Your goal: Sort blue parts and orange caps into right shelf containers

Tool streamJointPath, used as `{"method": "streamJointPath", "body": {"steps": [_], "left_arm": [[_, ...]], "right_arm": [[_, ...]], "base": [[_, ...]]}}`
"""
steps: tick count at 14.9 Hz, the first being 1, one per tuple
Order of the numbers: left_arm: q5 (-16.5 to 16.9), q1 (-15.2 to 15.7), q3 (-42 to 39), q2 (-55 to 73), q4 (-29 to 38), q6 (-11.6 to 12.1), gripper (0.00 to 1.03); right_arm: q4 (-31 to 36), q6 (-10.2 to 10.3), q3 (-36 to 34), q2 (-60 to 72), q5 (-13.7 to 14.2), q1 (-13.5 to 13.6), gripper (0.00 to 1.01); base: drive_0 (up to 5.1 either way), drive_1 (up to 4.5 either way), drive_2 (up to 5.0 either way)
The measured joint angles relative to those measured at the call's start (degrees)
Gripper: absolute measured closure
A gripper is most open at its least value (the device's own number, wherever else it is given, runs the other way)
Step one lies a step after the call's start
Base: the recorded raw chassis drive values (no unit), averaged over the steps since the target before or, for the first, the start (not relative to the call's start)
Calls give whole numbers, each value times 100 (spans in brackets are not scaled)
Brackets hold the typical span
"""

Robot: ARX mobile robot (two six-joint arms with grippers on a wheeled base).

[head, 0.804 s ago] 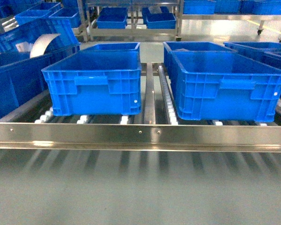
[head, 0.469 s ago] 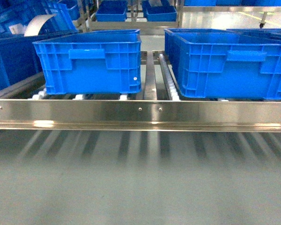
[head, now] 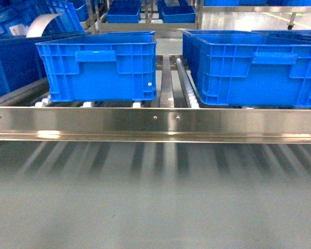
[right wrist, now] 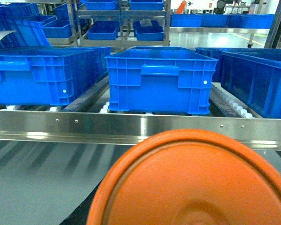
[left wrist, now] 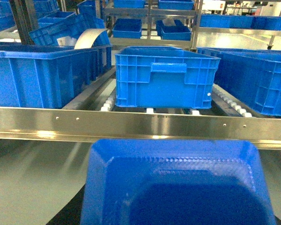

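Neither claw actually shows in any view, so I can't tell whether the jaws are apart or closed. Left wrist camera: a blue part (left wrist: 178, 187) fills the bottom of the frame right up against the lens, close under the left claw. Past it runs the steel rail (left wrist: 140, 125), and beyond that a blue bin (left wrist: 166, 78) sits dead ahead on the white rollers (left wrist: 234, 104). Right wrist camera: an orange cap (right wrist: 192, 183) hogs the lower frame just the same, with another blue bin (right wrist: 160, 79) straight ahead behind the rail. Head camera only gets two bins side by side, left one (head: 96, 66), right one (head: 254, 67), no arms.
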Motion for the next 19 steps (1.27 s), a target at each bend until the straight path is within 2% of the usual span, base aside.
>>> {"method": "streamJointPath", "body": {"steps": [1, 19], "left_arm": [[0, 0, 0, 0, 0, 0, 62], [-2, 0, 0, 0, 2, -2, 62]], "right_arm": [[0, 0, 0, 0, 2, 0, 59], [33, 0, 0, 0, 0, 0, 59]], "base": [[0, 0, 0], [-3, 413, -418]]}}
